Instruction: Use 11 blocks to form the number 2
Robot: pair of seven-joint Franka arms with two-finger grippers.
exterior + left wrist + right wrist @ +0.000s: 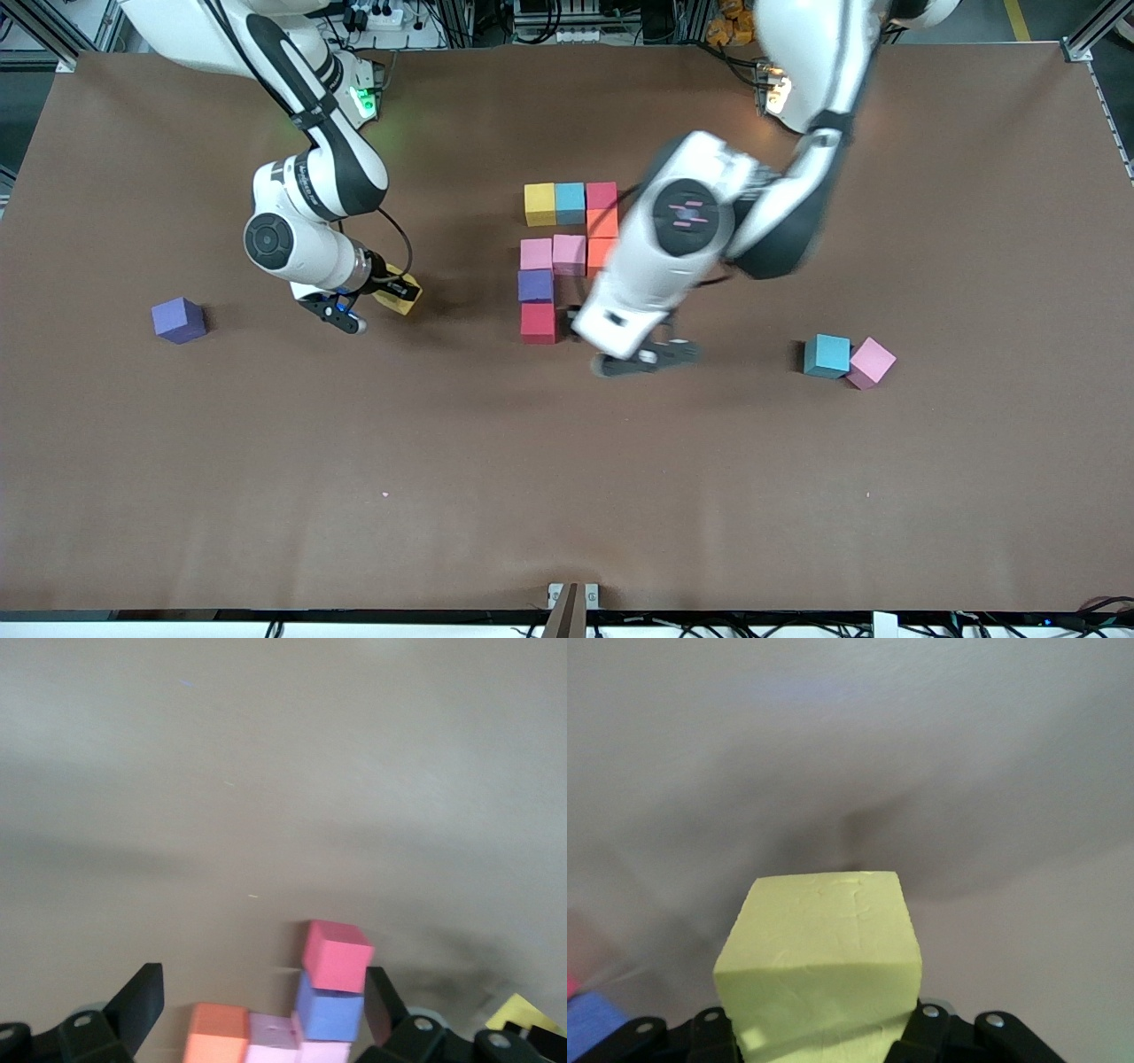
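— Left gripper (pixel 647 357): fingers spread wide, nothing between them, high over the table (pixel 567 496), just beside the near red cube (pixel 538 322).

— And the right gripper (pixel 818 1032)?

— Clamped on a yellow cube (pixel 819 948), over bare table toward the right arm's end, well apart from the number 2 (pixel 567 252).

— How much of the digit laid?

— Nine cubes, set touching, unfinished. Farthest row from the front camera: yellow block (pixel 539 204), light blue block (pixel 570 202), far red cube (pixel 601 195). One row nearer: a single orange block (pixel 602 221), on the left arm's side. Middle row: two pink blocks (pixel 552 254) and a second orange one (pixel 601 255). Nearer again, on the right arm's side: purple block (pixel 535 285), then the near red cube, the closest to the camera.

— Anything loose?

— Toward the left arm's end, a stray pink cube (pixel 872 361) touching a blue cube (pixel 827 354). Toward the right arm's end, a lone purple cube (pixel 179 319), well apart from everything.
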